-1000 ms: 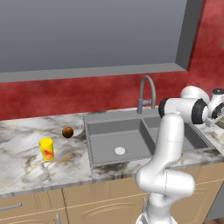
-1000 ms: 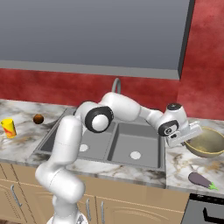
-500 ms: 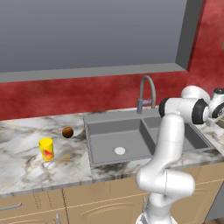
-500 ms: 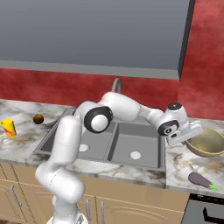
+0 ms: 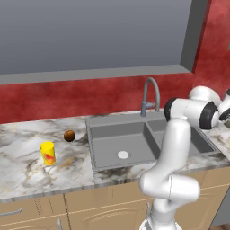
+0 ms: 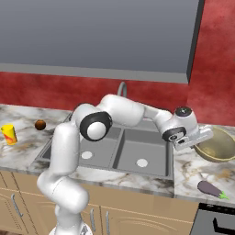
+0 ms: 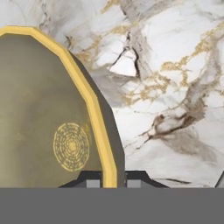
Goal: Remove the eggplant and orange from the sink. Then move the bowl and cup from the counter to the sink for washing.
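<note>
Your tool (image 7: 110,180) sits pinched on the bowl (image 6: 215,146), one finger either side of its yellow rim, on the tabletop (image 6: 202,170) just right of the sink (image 6: 120,151). Both basins lie open. The eggplant (image 6: 210,188) rests near the tabletop's front edge; the cup (image 5: 47,152) and orange (image 5: 69,135) sit far left

White marble counter (image 5: 27,173) with grey and gold veining. Tan wooden cabinet doors (image 5: 90,213) with metal handles below it. Dark red backsplash wall (image 5: 67,96) behind. Grey window panel (image 5: 90,36) above.
</note>
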Available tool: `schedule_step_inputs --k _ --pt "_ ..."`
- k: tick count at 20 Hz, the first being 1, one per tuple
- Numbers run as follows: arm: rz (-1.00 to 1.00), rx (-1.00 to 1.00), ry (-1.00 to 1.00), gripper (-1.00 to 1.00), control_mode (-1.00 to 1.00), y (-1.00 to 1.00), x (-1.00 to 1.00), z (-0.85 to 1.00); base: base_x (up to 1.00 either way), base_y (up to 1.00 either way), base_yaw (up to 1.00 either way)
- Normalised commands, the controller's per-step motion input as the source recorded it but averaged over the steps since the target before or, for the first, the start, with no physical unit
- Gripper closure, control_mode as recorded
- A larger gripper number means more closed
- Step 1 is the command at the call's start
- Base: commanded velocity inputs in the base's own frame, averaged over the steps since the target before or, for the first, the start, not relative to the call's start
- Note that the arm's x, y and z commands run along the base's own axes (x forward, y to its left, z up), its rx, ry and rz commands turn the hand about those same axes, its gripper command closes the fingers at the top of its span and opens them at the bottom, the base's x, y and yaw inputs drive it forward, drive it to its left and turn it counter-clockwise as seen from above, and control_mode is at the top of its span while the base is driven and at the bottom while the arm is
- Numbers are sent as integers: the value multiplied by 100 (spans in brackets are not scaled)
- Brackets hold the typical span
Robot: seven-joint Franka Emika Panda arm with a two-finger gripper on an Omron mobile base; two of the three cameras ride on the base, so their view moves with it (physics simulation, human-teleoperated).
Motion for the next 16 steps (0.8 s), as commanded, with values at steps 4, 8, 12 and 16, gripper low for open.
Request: schedule_step_inputs --k 4,8,12,16 --pt "4 0 -15 100 -100 11 -22 28 0 0 0" --pt "4 0 -6 100 -100 13 -21 25 0 0 0" --pt "9 0 0 100 -100 15 -13 29 0 0 0" --pt "14 -1 6 100 -100 11 -8 39 0 0 0"
